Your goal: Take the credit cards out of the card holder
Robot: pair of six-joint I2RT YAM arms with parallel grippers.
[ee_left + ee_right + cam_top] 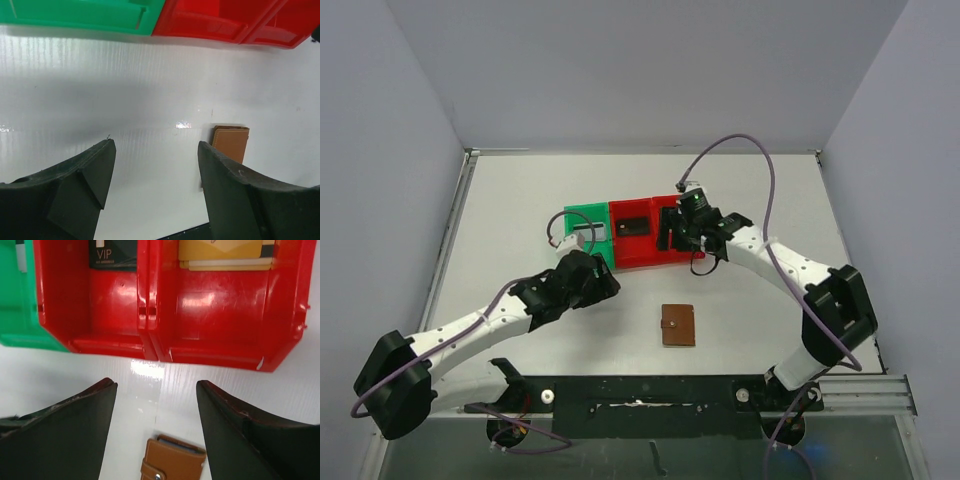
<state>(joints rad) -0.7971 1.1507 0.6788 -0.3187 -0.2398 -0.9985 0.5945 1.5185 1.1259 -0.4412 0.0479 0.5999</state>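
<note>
both wide and empty, left end effector (155, 145) and right end effector (155, 384); "vip" on black card (112, 252) in red bin (100, 345)

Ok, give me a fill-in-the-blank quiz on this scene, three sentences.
1. The brown card holder lies closed on the white ____.
2. The black VIP card lies in a bin coloured ____.
3. The left end effector and the right end effector both stand ____, holding nothing.
Missing words: table; red; open.
</note>
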